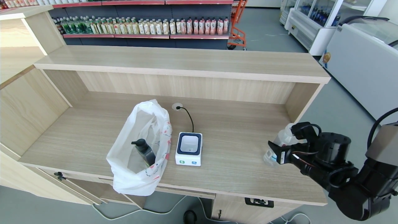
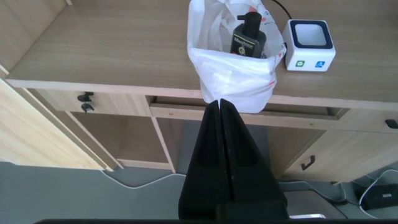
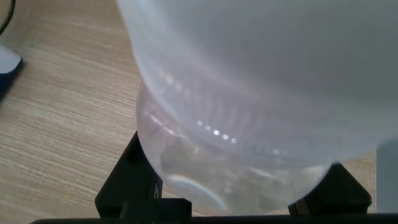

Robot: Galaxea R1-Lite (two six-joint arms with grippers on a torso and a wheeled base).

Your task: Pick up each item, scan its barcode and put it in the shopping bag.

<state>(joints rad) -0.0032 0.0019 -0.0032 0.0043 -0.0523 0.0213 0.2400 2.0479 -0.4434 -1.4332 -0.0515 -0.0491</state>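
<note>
Head view has the right gripper [image 1: 279, 147] clamped on a clear bottle [image 1: 283, 137] at the right end of the counter [image 1: 236, 137], maybe lifted, so next it needs its barcode turned to the scanner [image 1: 189, 148], then the bag [image 1: 136, 174]; left gripper [image 2: 219, 106] hangs closed and empty.

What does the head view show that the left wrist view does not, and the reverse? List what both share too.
Head view adds: the right gripper closed around a clear bottle at the right end of the counter, with drink shelves and freezers behind.
Left wrist view adds: the left gripper, fingers shut, out in front of the counter, and the drawer fronts below the top.
Shared: the white shopping bag with a black pump bottle inside, and the scanner beside it.
</note>
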